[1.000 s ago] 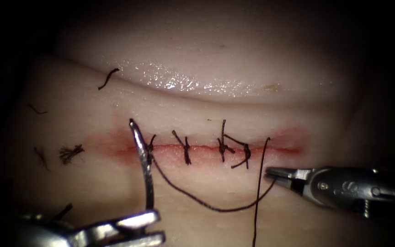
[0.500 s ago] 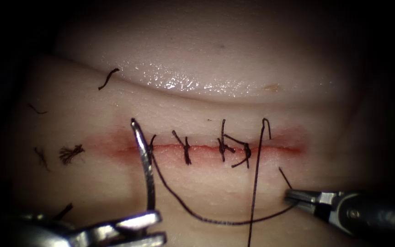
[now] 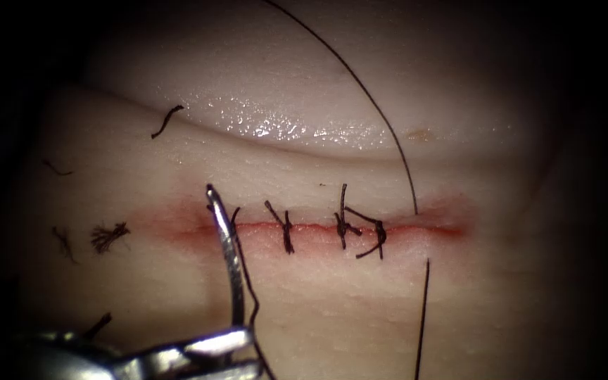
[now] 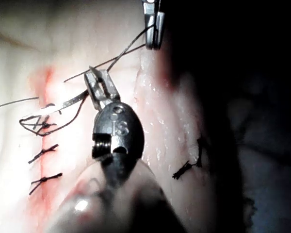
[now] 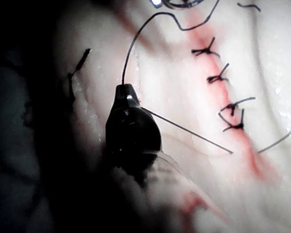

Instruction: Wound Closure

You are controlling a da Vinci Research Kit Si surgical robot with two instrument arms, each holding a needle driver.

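A: Firstly, from the endoscope: holding what, down at the near edge?

B: Clenched on the curved silver needle at its lower end, that steel left tool. Needle rising from the jaws across the left end of the long red cut, thread end up just past the far lip. Appears to lie over the pale glistening tissue, free of it.

A: And the thin black thread?

B: Leaves the needle's upper end and drops close beside the needle. Also sweeps in a long arc from the far side down to the right end of the cut. 4 dark knotted stitches across the cut, right of the needle. Frayed black cut ends well off to the left.

A: Next, the left wrist view?

B: Same grasp: left tool pinching the needle, shaft laid over the red line. Beyond it the steel right tool, closed on the thread.

A: Lastly, the right wrist view?

B: Right tool clamped on the thread: 1 strand curving from the tips toward the cut, another running straight across the tissue. Again 4 stitches along the cut.
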